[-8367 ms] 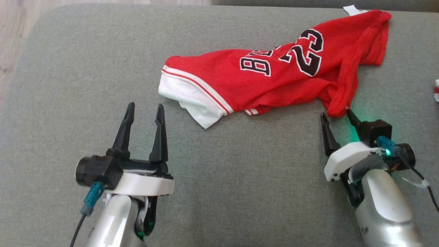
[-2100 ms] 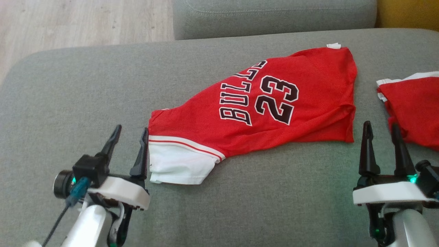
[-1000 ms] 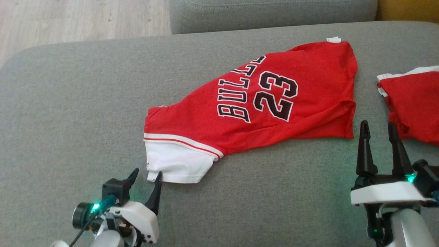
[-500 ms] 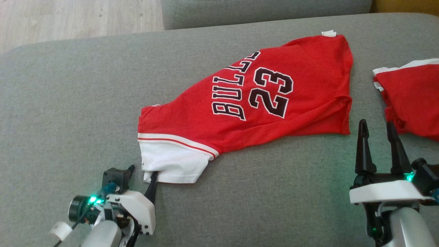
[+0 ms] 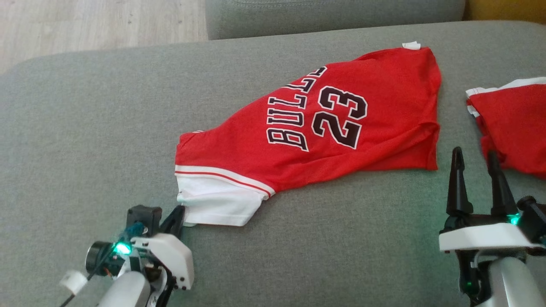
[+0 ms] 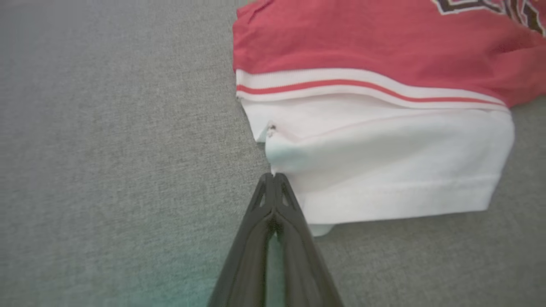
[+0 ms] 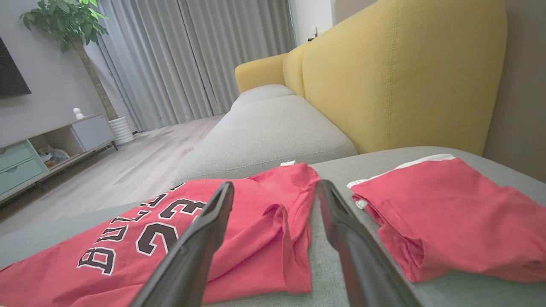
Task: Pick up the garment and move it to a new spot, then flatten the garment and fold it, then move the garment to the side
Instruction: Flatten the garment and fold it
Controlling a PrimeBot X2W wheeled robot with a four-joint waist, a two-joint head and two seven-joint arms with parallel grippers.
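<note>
The garment (image 5: 324,128) is a red jersey with "BULLS 23" lettering and a white sleeve. It lies spread across the grey sofa seat (image 5: 106,128). My left gripper (image 5: 177,215) sits low at the near left corner of the white sleeve. In the left wrist view its fingers (image 6: 273,175) are pressed together, pinching the very edge of the white fabric (image 6: 384,170). My right gripper (image 5: 474,151) is open and holds nothing, just short of the garment's right hem. In the right wrist view the right gripper (image 7: 275,184) points over the garment's folded right edge (image 7: 281,238).
A second red and white garment (image 5: 516,123) lies folded at the right, close beside my right gripper. A further grey cushion (image 5: 332,15) lies beyond the seat. A yellow backrest (image 7: 405,72) rises at the right. Wood floor (image 5: 85,21) lies past the far left edge.
My left gripper has gone from open to shut at the corner of the white sleeve. The right arm has risen and moved sideways. The camera shifted slightly.
</note>
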